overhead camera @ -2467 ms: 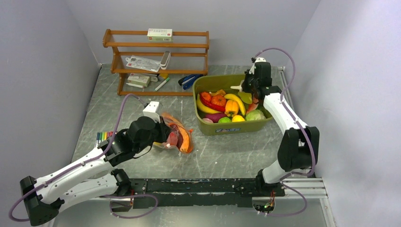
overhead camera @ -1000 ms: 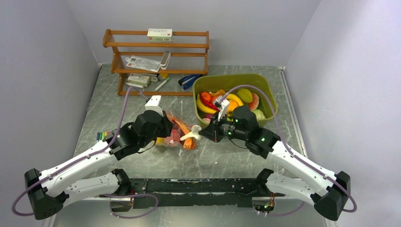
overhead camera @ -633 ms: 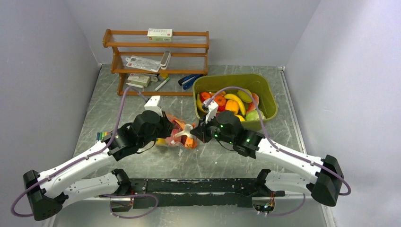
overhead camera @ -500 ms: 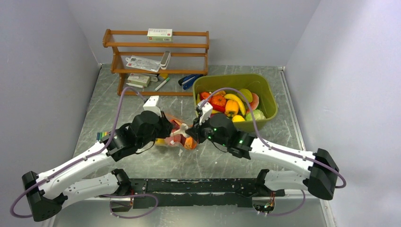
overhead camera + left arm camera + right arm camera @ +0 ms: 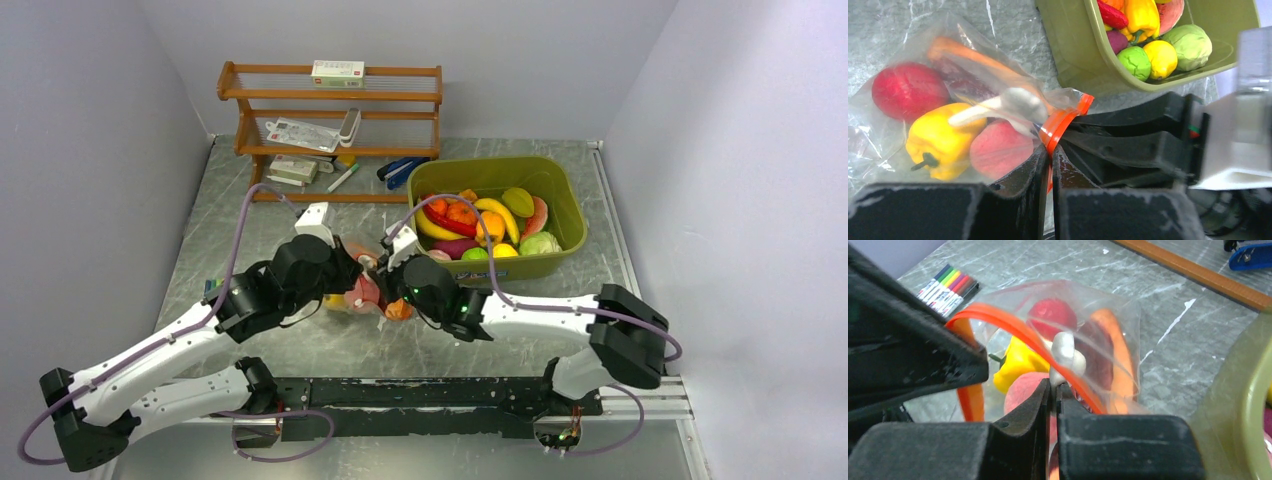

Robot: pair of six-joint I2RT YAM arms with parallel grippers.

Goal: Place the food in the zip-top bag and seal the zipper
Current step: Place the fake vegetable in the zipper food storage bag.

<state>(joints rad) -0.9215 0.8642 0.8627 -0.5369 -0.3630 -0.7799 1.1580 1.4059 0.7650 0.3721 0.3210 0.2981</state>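
Observation:
The clear zip-top bag (image 5: 368,288) lies on the table between my grippers. In the left wrist view it (image 5: 893,60) holds a red apple (image 5: 908,90), a yellow pepper (image 5: 940,140), a pink peach (image 5: 998,147) and an orange carrot (image 5: 973,55). My left gripper (image 5: 1050,150) is shut on the red-orange zipper (image 5: 1063,120) and holds the mouth up. My right gripper (image 5: 1053,384) is shut on a white toy vegetable (image 5: 1066,352), pushed into the bag's mouth behind the zipper (image 5: 1013,325). From above, the left gripper (image 5: 345,275) and right gripper (image 5: 385,290) meet at the bag.
An olive-green tub (image 5: 555,180) with several more toy fruits and vegetables stands right of the bag. Marker pens (image 5: 213,290) lie left of it and also show in the right wrist view (image 5: 950,287). A wooden rack (image 5: 330,130) with packets stands at the back, with a blue stapler (image 5: 400,170) on its bottom level.
My right arm swung from the tub leftward to the bag, carrying the white toy vegetable into the bag's mouth. My left gripper kept its hold on the zipper.

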